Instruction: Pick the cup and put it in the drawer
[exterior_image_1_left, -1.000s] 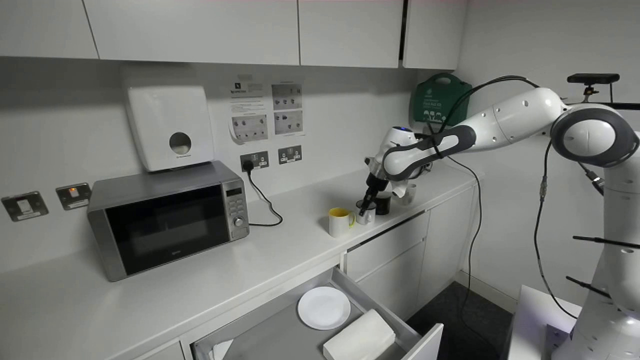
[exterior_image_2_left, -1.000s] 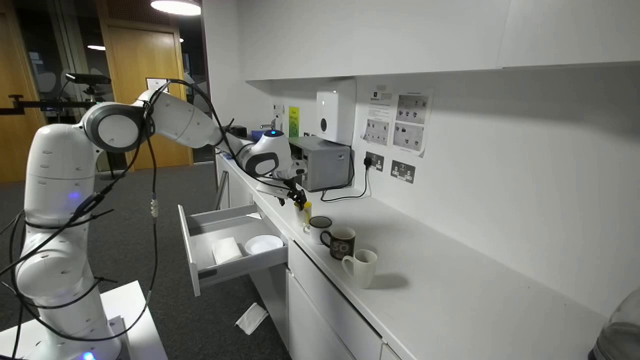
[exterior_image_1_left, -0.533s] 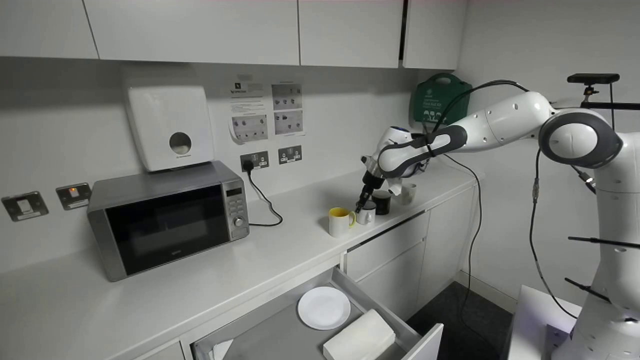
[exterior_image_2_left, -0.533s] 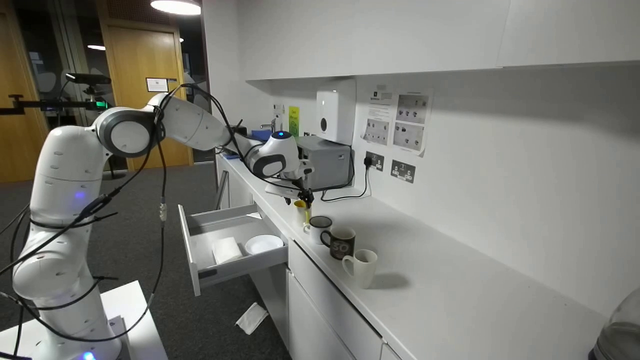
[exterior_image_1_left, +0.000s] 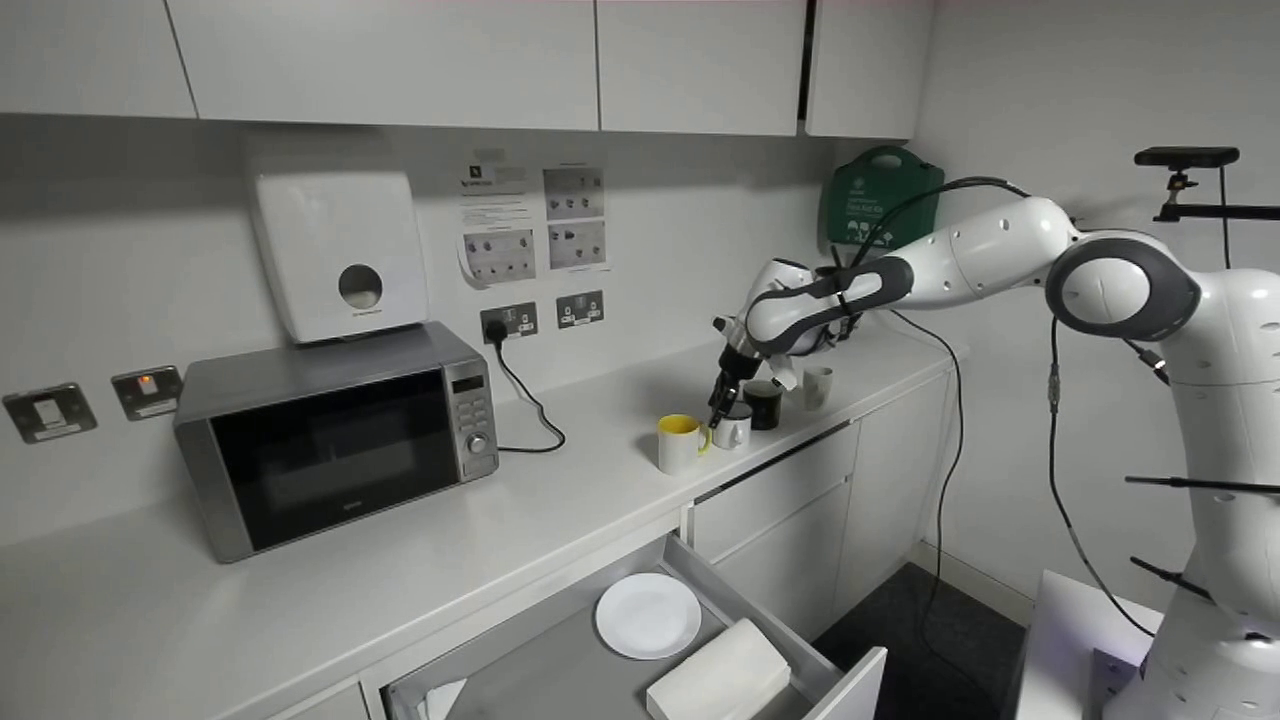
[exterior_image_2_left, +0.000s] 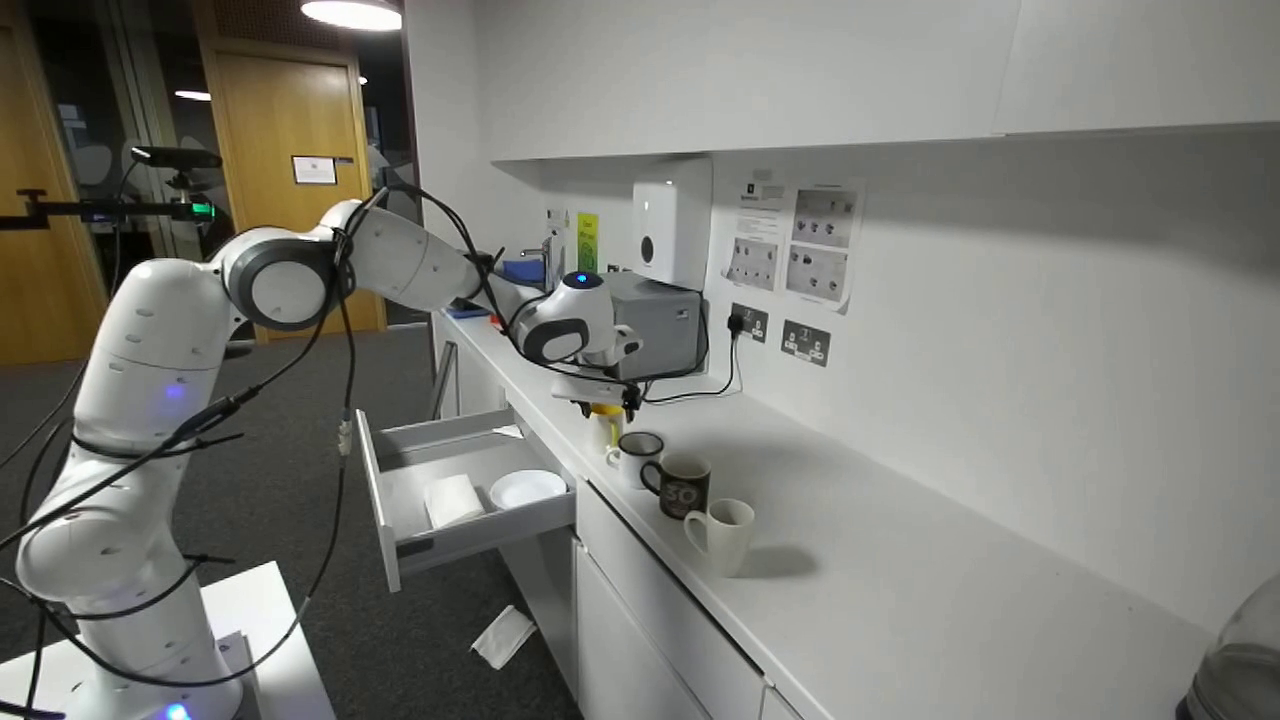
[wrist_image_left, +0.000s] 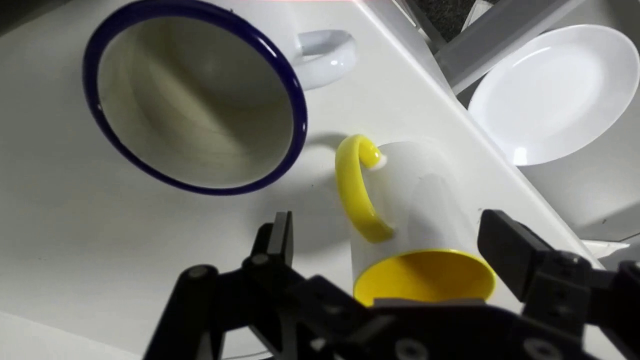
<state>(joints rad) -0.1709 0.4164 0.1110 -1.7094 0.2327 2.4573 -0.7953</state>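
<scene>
In the wrist view we find the claw (wrist_image_left: 387, 220) spread wide, its fingers (wrist_image_left: 505, 250) well apart. Between them we see the cup (wrist_image_left: 430, 200), white outside, with a yellow handle and a yellow inside; whether either finger touches it we cannot tell. A blue-rimmed mug (wrist_image_left: 195, 100) stands just beside the cup, its mouth towards us, and past the edge of the desk (wrist_image_left: 125, 240) we see a white plate (wrist_image_left: 555, 95).

In an exterior view we see the drawer (exterior_image_1_left: 540, 665) pulled out below the desk, running out of view at the bottom. The plate lies in it, and near the plate we make out a white bundle (exterior_image_1_left: 720, 675). The cup stands upright on the desk, near its front edge, with the tips of the claw pointing down close to its handle. To the left of the cup, well apart from it, we have a grey microwave (exterior_image_1_left: 340, 440), its black cord (exterior_image_1_left: 530, 450) running to a wall socket (exterior_image_1_left: 518, 318). A white dispenser (exterior_image_1_left: 335, 250) hangs above the microwave.

In an exterior view we see the robot arm (exterior_image_2_left: 400, 260) stretch over the desk, where the claw hides part of the cup. From the cup towards us, in a row, stand the blue-rimmed mug, a dark mug (exterior_image_2_left: 683, 487) with pale lettering and a pale mug (exterior_image_2_left: 725, 540). On the floor (exterior_image_2_left: 400, 640) we notice a white sheet (exterior_image_2_left: 503, 637).
</scene>
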